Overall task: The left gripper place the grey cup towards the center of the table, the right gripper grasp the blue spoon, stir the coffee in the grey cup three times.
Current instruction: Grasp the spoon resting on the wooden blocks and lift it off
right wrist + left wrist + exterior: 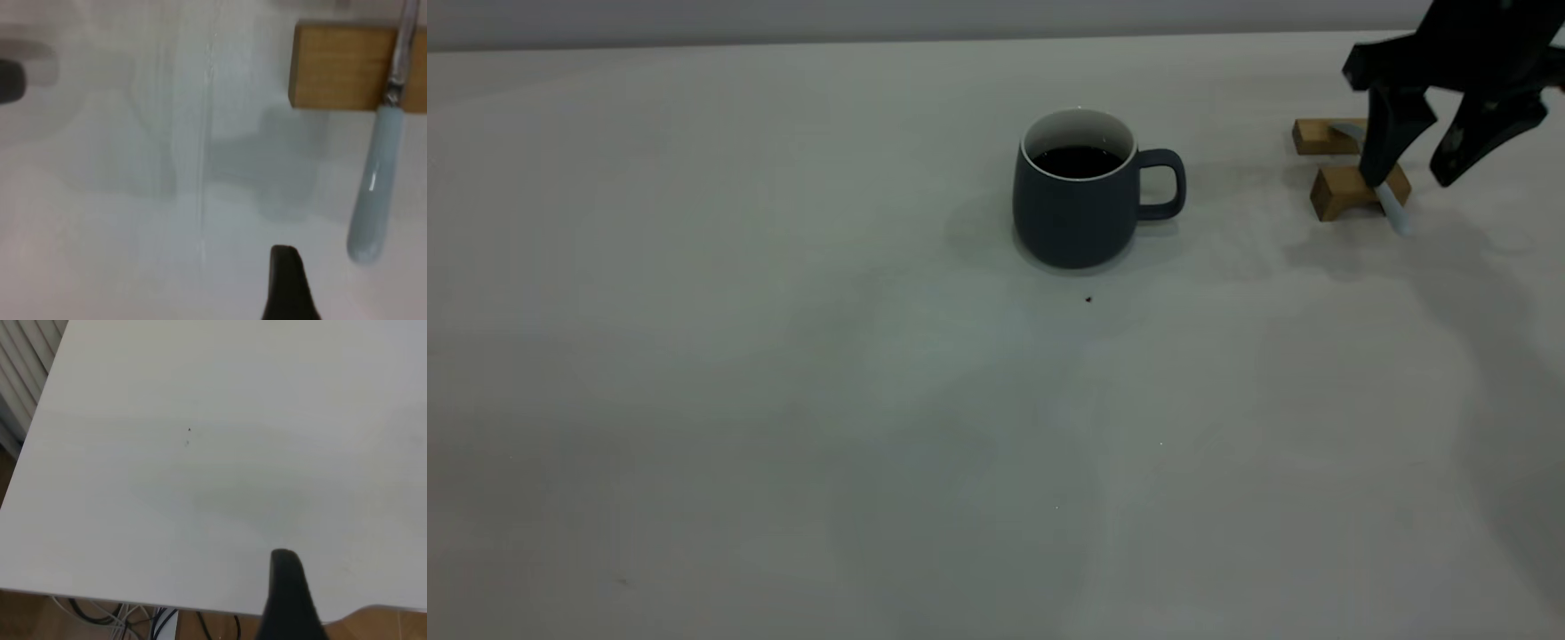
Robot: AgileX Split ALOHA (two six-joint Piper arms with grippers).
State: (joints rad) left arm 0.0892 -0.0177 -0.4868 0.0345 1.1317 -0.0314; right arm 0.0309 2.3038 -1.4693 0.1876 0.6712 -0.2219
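Pale-blue handle sitting below one of the spread fingers of the right gripper [1423,173] — spoon grasp in progress.

Right gripper is hovering wide open, holding nothing, over the blue spoon [1385,190], which is bridging two wooden blocks [1343,191]; handle end is overhanging the nearer block just under the inboard finger. Best approach, I'd judge: be centring on the handle before closing, clear of the block, so it isn't getting knocked off. Grey cup [1074,191] with coffee [1078,161] is standing well off to the gripper's side, mid-table [783,400]. Left gripper [287,597] is hanging above bare table near its edge, away from the cup; it's wide open.
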